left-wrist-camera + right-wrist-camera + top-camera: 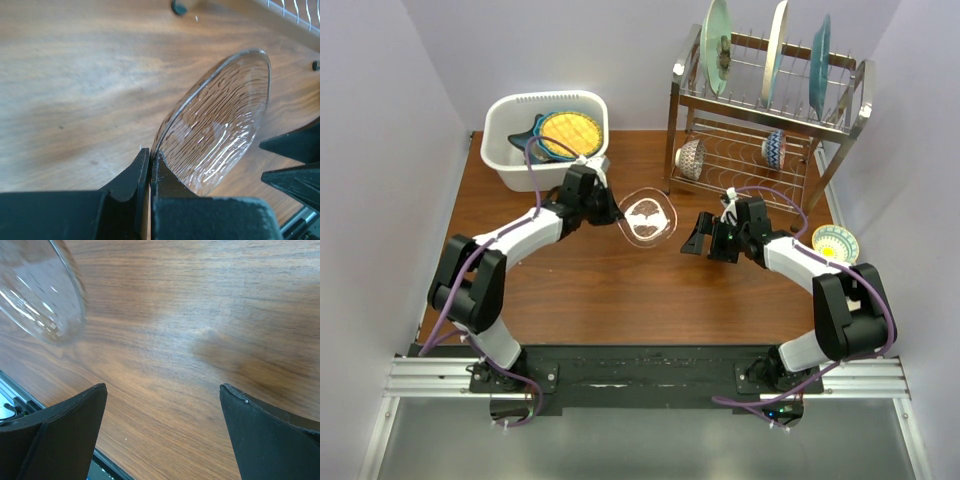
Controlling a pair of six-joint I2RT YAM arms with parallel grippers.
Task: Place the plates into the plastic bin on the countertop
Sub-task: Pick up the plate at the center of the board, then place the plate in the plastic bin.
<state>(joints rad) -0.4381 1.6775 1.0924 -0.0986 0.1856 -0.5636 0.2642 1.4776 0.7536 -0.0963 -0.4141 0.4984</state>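
Observation:
My left gripper is shut on the rim of a clear ribbed glass plate and holds it tilted above the middle of the countertop. My right gripper is open and empty just right of that plate, whose edge shows in the right wrist view. The white plastic bin stands at the back left, behind my left arm. It holds an amber plate and a blue star-shaped plate.
A steel wire dish rack stands at the back right with three upright plates on top and two small bowls below. A yellow and teal patterned dish sits on the countertop by my right arm.

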